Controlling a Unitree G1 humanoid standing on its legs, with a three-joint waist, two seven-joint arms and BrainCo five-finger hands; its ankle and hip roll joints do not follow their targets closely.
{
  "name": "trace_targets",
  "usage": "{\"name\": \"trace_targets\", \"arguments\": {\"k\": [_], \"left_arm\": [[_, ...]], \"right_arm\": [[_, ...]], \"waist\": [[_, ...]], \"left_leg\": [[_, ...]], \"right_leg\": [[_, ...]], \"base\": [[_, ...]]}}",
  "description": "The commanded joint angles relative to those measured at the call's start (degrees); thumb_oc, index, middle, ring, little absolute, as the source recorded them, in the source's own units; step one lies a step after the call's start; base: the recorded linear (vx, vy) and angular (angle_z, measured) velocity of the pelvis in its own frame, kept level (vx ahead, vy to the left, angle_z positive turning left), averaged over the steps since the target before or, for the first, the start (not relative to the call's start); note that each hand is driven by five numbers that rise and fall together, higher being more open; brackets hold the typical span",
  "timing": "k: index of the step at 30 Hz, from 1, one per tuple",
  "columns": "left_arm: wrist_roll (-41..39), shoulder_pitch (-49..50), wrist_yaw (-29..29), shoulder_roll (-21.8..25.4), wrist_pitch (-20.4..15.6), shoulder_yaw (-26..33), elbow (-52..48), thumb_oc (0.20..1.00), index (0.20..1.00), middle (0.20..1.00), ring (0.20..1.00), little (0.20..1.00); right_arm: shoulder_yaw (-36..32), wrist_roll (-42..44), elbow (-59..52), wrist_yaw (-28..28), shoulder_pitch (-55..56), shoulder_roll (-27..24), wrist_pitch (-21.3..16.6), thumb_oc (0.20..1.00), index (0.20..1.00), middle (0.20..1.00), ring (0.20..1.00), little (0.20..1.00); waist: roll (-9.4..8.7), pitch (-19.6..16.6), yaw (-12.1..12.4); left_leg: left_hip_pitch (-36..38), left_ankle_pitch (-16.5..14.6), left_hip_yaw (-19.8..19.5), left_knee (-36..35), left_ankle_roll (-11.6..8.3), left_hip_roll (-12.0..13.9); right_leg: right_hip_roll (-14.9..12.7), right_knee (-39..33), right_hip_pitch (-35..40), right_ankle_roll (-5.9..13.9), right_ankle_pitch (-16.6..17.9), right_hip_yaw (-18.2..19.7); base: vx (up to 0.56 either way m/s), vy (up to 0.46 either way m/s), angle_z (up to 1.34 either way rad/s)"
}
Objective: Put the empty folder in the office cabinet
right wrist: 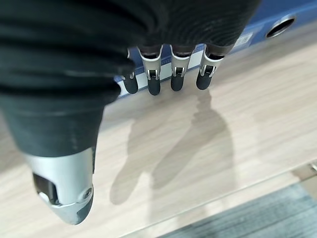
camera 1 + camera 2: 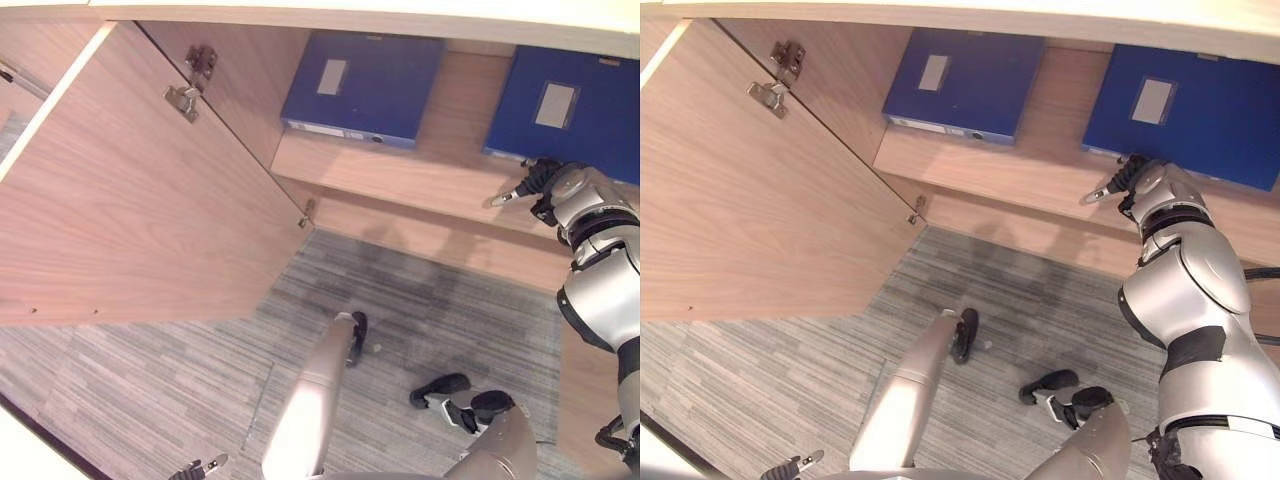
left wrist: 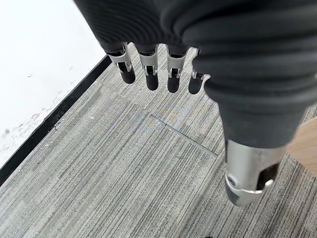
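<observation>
- Left eye view: wood-grain office cabinet with its door swung wide open, so the light wooden shelf is reachable. Two flat blue folders lie on that shelf, well apart: the left blue folder and the right blue folder. Right robot hand sits at the front edge of the right blue folder, fingers straight, gripping nothing; judged, that folder is the task's thing, already laid in the cabinet. One finger of the left robot hand shows low at the frame's bottom edge, over the grey striped carpet floor, idle.
- Right eye view: same scene. Shows more of the right arm reaching up to the shelf, and the right robot hand right at the near edge of the right folder; whether it touches, cannot tell here.
- Left wrist view: left robot hand hangs over the carpet, fingers straight and relaxed, nothing in it. Adds a white wall with black skirting beside the carpet, which the eye views don't make clear.
- Right wrist view: straight fingertips just at the folder's blue spine, thumb apart, nothing held, so the hand looks done with placing or pushing. Adds the spine's round finger hole and the hand's shadow on bare shelf wood.
</observation>
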Motion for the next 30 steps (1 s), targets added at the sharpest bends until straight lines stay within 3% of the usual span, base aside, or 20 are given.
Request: {"name": "trace_targets", "arguments": {"k": [1,6,12,15,17,18,19,20,21,22,24,27,28,30], "left_arm": [[3.8,-1.9,-0.1,2.6,0.5,2.9,4.3,1.0,1.0,1.0,1.0,1.0],[6.2,-4.2,-0.1,1.4,0.9,3.6,4.9,1.0,1.0,1.0,1.0,1.0],[11.8,-4.2,-0.8,0.4,2.0,5.9,7.0,1.0,1.0,1.0,1.0,1.0],[17.2,-3.8,-1.8,-1.4,2.7,6.7,10.2,1.0,1.0,1.0,1.0,1.0],[20.0,-4.2,-2.1,-2.3,2.6,6.5,12.1,1.0,1.0,1.0,1.0,1.0],[23.6,-4.4,-2.2,-2.6,2.8,6.1,13.2,1.0,1.0,1.0,1.0,1.0],[23.7,-4.4,-2.2,-2.6,2.8,6.1,13.2,1.0,1.0,1.0,1.0,1.0],[25.5,-5.0,-1.9,-2.7,2.3,5.6,13.3,1.0,1.0,1.0,1.0,1.0],[27.0,-7.1,-0.9,-2.5,2.1,4.7,12.5,1.0,1.0,1.0,1.0,1.0],[26.8,-9.0,-0.3,-1.8,1.8,4.5,11.8,1.0,1.0,1.0,1.0,1.0],[24.8,-11.0,0.1,-2.2,1.2,4.5,10.7,1.0,1.0,1.0,1.0,1.0],[24.4,-11.0,0.4,-2.8,0.8,4.6,10.8,1.0,1.0,1.0,1.0,1.0],[25.1,-10.6,2.0,-4.4,0.2,4.3,11.6,1.0,1.0,1.0,1.0,1.0],[26.1,-10.3,2.7,-4.7,0.2,5.0,12.9,1.0,1.0,1.0,1.0,1.0]], "right_arm": [[-2.6,-2.9,4.2,2.6,6.7,0.6,3.8,1.0,1.0,1.0,1.0,1.0],[-5.5,-8.4,3.5,3.5,17.2,8.6,4.8,1.0,1.0,1.0,1.0,1.0],[-8.5,-11.8,0.6,3.4,27.8,12.0,4.7,1.0,1.0,1.0,1.0,1.0],[-10.5,-9.2,-2.2,3.6,32.9,16.6,4.3,1.0,1.0,1.0,1.0,1.0],[-11.7,-7.8,-3.2,2.8,34.5,18.9,3.4,1.0,1.0,1.0,1.0,1.0],[-13.6,-6.3,-4.7,1.3,37.0,20.1,2.7,1.0,1.0,1.0,1.0,1.0],[-13.6,-6.3,-4.8,1.3,37.1,20.1,2.7,1.0,1.0,1.0,1.0,1.0],[-15.1,-4.7,-6.0,-0.3,39.5,20.4,1.9,1.0,1.0,1.0,1.0,1.0],[-17.0,-2.4,-8.3,-1.8,43.5,21.4,0.5,1.0,1.0,1.0,1.0,1.0],[-17.8,-2.1,-9.6,-2.5,47.0,22.2,0.0,1.0,1.0,1.0,1.0,1.0],[-21.4,-0.1,-9.2,-4.0,52.5,21.6,-0.8,1.0,1.0,1.0,1.0,1.0],[-22.9,0.8,-8.9,-4.7,54.5,21.6,-1.1,1.0,1.0,1.0,1.0,1.0],[-25.4,4.0,-8.0,-5.2,58.8,22.3,-1.6,1.0,1.0,1.0,1.0,1.0],[-26.6,5.7,-7.5,-5.8,61.0,22.5,-1.9,1.0,1.0,1.0,1.0,1.0]], "waist": [[0.64,5.2,0.7],[-0.68,4.4,-0.3],[-1.8,1.8,-2.2],[-3.45,-1.9,-5.2],[-4.01,-3.3,-6.8],[-3.67,-3.7,-8.8],[-3.69,-3.6,-8.7],[-3.78,-3.8,-10.2],[-3.67,-4.1,-12.3],[-3.85,-5.4,-13.2],[-4.78,-8.1,-14.0],[-5.26,-8.6,-14.4],[-6.31,-9.5,-15.0],[-6.8,-10.0,-15.5]], "left_leg": [[5.1,0.6,-2.2,-7.9,-1.88,1.5],[16.8,4.8,-1.6,-19.6,-2.69,1.4],[31.6,10.1,-0.2,-35.3,-3.31,-1.0],[40.4,13.3,3.1,-46.1,-3.02,-0.8],[44.0,14.4,5.2,-50.4,-2.79,-0.8],[46.5,15.3,5.9,-52.7,-2.44,-0.3],[46.7,15.3,6.0,-52.9,-2.44,-0.3],[47.5,15.7,6.4,-53.4,-2.21,-0.1],[47.9,17.1,8.0,-53.9,-1.58,0.7],[48.6,17.3,9.4,-54.5,-1.33,1.0],[49.0,18.2,10.4,-55.5,-1.18,0.8],[48.9,18.2,10.5,-55.2,-1.2,0.9],[47.8,18.8,11.4,-53.9,-1.72,1.9],[47.3,20.0,12.5,-53.7,-2.58,3.1]], "right_leg": [[1.5,-8.8,9.5,7.62,5.0,1.7],[7.8,-22.3,19.1,9.5,10.6,-0.4],[14.0,-40.5,32.0,11.11,19.4,-0.9],[17.7,-52.1,37.1,12.17,24.6,1.4],[18.3,-54.5,37.9,13.19,27.6,2.9],[18.7,-54.4,38.2,13.37,27.7,6.0],[18.7,-54.4,38.2,13.37,27.7,6.1],[18.9,-53.6,38.3,13.41,27.5,8.8],[19.3,-52.4,39.0,12.38,26.5,12.6],[18.9,-50.7,41.4,11.79,25.6,13.2],[19.3,-50.5,44.5,12.32,25.6,15.8],[19.9,-51.0,45.3,12.7,25.7,17.8],[22.8,-55.8,48.0,12.27,22.0,22.9],[24.1,-59.9,48.2,11.68,20.6,24.4]], "base": [[-0.02,-0.056,0.01],[0.01,-0.005,-0.12],[0.03,0.092,-0.2],[0.01,0.2,-0.23],[-0.04,0.214,-0.66],[-0.08,0.146,-0.9],[-0.08,0.093,-0.87],[-0.18,0.055,-0.58],[-0.23,0.057,-0.45],[-0.25,-0.004,-0.32],[-0.11,-0.082,-0.9],[-0.1,-0.154,-0.55],[-0.19,-0.288,-0.21],[-0.18,-0.282,-0.25]]}}
